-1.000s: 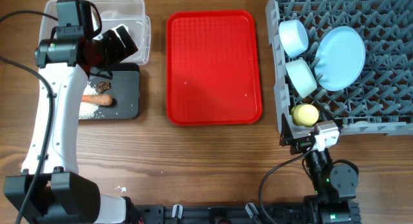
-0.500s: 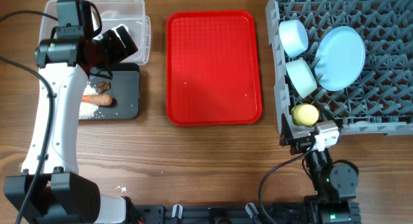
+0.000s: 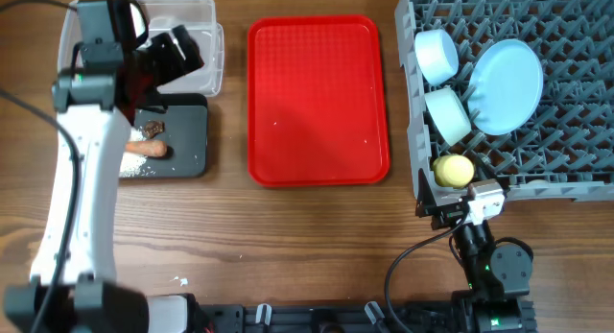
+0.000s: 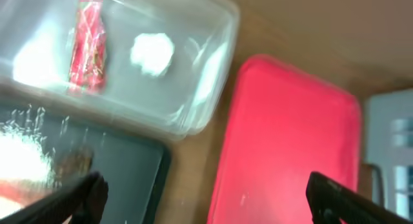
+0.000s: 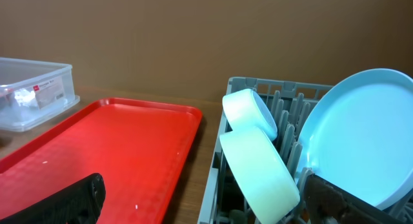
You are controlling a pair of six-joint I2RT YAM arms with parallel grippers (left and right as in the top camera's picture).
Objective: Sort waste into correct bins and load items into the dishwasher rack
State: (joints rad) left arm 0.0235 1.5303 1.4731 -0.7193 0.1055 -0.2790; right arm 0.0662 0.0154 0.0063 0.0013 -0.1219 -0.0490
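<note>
The red snack wrapper [image 4: 89,43] and the crumpled white tissue [image 4: 152,52] lie inside the clear rectangular plastic tub [image 4: 216,69] at the desk's far left corner. Just in front of it, the shallow black rectangular tray [image 3: 189,131] holds the orange carrot [image 3: 146,149], a small dark food scrap [image 3: 153,130] and a patch of white rice grains [image 3: 132,166]. The left gripper [image 4: 206,192] hangs over the line where tub and tray meet, its fingers wide apart around nothing.

A red flat serving tray [image 3: 317,98] lies mid-desk. To the right, the large grey plastic grid rack [image 3: 566,151] carries the round pale blue plate [image 3: 506,85] and two small pale blue bowls [image 3: 436,55] on edge among its pegs, with the small yellow cup [image 3: 454,170] at its near left corner. The right gripper [image 5: 200,198] sits raised by that corner, fingers spread and holding nothing.

The desk [image 3: 317,247] is brown wood grain, with a few white crumbs [image 3: 179,280] near its front edge. A plain brown wall stands behind.

From overhead the left arm [image 3: 82,179] covers much of the tub. The left wrist view is blurred, and the rack is cut off at the right edge.
</note>
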